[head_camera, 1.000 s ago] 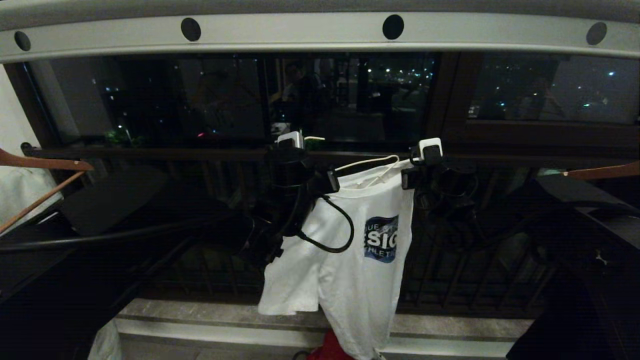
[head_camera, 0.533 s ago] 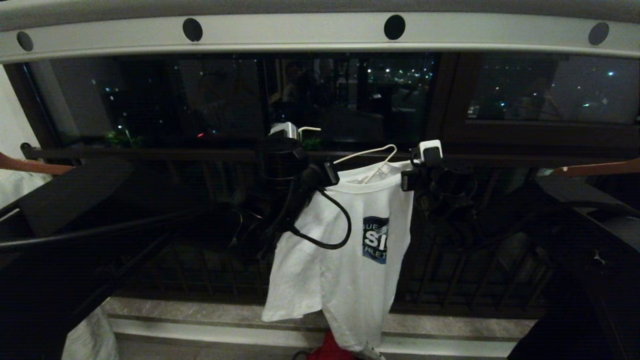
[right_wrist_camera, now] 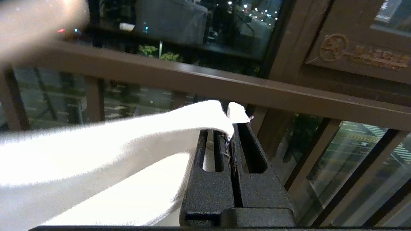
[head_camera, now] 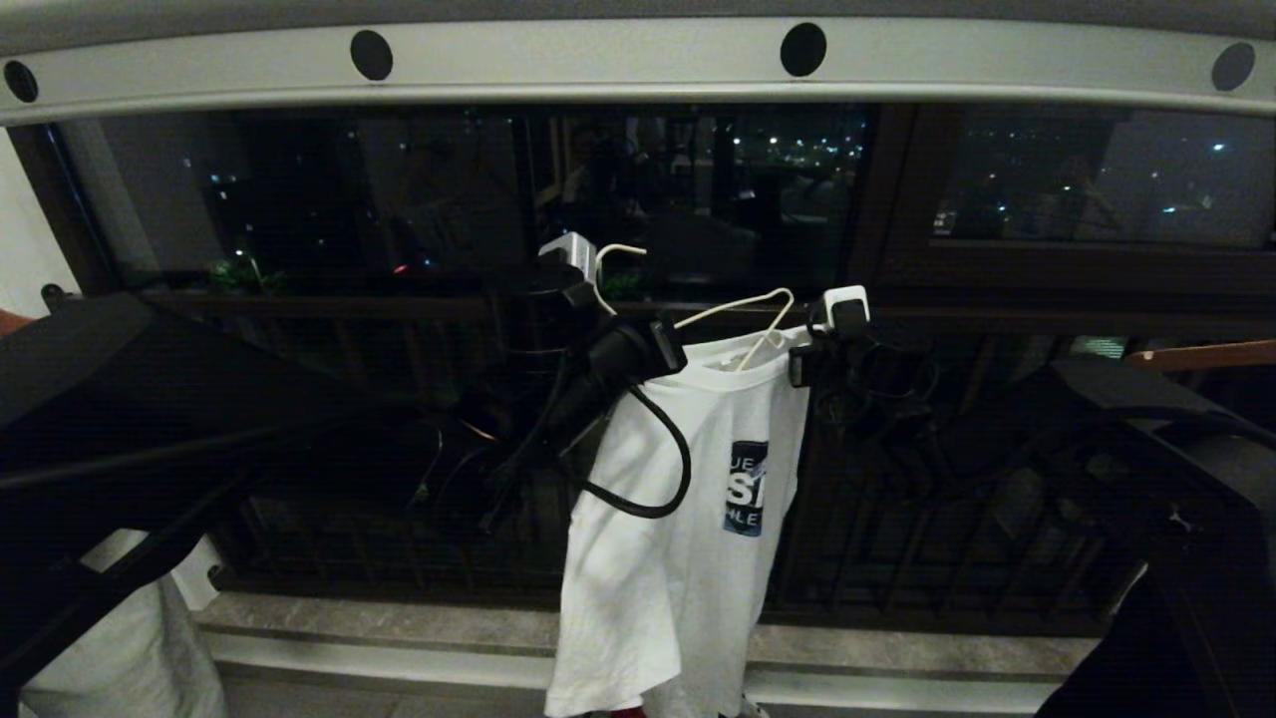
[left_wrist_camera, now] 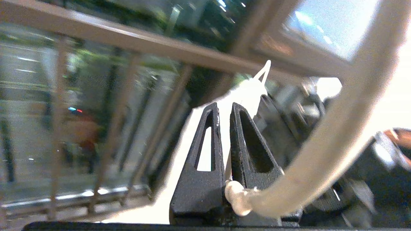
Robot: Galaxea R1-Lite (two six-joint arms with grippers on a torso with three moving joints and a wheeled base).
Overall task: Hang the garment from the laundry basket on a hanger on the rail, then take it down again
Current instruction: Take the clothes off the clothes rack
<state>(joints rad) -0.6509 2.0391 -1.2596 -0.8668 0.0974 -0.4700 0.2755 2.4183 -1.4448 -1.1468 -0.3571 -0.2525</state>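
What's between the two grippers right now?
Head view: between left gripper and right gripper stretches the T-shirt's collar, with the white wire hanger rising through it.

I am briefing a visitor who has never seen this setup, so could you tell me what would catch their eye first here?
Most striking is the white T-shirt with its blue chest print, hanging mid-frame against the dark window, held up between the left gripper and the right gripper, the right one shut on it and the left one on its hanger. A thin white wire hanger sits in its collar. Above runs the light-grey rail with round black holes.

Head frontal, wrists close (sharing garment point(head_camera: 688, 499))
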